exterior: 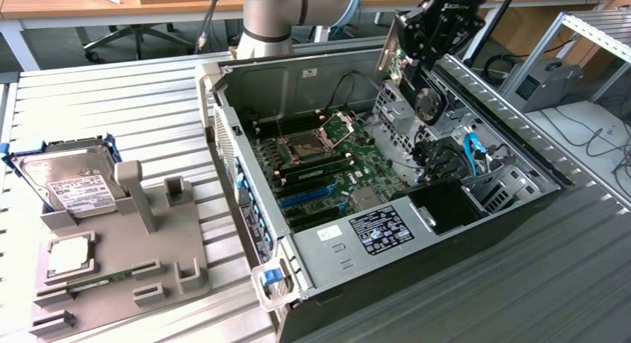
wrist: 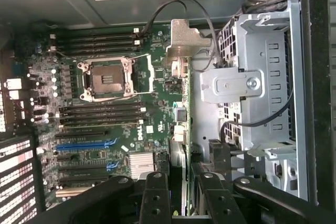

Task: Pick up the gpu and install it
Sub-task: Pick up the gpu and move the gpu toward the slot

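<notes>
**GPU gripped, over the case, not seated**

- Nearest, on the bench (exterior: 108, 99): a grey fixture (exterior: 123, 265) stands beside the case (exterior: 223, 125) on the exterior view's left. The hard drive (exterior: 69, 184) is propped in it, so parts look staged there within the arm's reach.
- Inside the case: the motherboard (exterior: 330, 162) is exposed and the blue slot (wrist: 86, 144) is empty.
- Above the case's far side, by the drive cage (wrist: 262, 66): the fingers (wrist: 156, 195) are partly closed and clamped on the gpu (exterior: 426, 104), one on each face.
- The card hangs on edge, with the fan showing in the exterior view and the silver bracket (wrist: 185, 38) at its end.
- My read: it's held upright so the connector edge can drop straight into a slot.
- It sits over the board's drive-cage edge, beside the slots rather than above them, and looks clear of the case.
</notes>
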`<state>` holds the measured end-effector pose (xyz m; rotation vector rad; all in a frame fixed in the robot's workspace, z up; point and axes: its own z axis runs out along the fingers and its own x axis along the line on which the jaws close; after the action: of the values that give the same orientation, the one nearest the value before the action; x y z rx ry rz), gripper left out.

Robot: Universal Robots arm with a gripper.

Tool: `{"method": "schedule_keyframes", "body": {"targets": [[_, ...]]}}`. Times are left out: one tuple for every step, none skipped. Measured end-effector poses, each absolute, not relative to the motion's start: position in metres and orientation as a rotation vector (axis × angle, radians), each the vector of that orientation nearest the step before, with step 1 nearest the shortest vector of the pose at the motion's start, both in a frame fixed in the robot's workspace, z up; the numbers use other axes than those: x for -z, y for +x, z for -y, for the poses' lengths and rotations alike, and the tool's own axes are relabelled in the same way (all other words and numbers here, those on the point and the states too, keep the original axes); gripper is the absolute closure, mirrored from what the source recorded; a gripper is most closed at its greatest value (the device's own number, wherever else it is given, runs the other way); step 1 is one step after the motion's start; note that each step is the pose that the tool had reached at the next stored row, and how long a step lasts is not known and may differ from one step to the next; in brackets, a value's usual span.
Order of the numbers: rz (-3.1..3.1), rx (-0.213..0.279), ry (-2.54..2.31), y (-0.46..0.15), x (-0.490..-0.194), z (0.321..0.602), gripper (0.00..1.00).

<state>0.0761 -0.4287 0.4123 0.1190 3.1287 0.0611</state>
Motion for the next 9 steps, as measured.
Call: {"method": "schedule_keyframes", "body": {"targets": [[-3.129,-0.061,0.119,0.078,-0.412,0.429,0.74],[-3.129,-0.061,0.119,0.079,-0.412,0.429,0.74],[-3.129,-0.061,0.119,0.080,-0.412,0.429,0.74],[-3.130,-0.061,0.119,0.082,-0.411,0.428,0.74],[-3.130,-0.061,0.119,0.083,-0.411,0.428,0.74],[-3.130,-0.061,0.119,0.084,-0.411,0.428,0.74],[-3.131,-0.061,0.119,0.087,-0.410,0.428,0.74],[-3.131,-0.061,0.119,0.088,-0.410,0.428,0.74],[-3.131,-0.061,0.119,0.090,-0.410,0.428,0.74]]}}
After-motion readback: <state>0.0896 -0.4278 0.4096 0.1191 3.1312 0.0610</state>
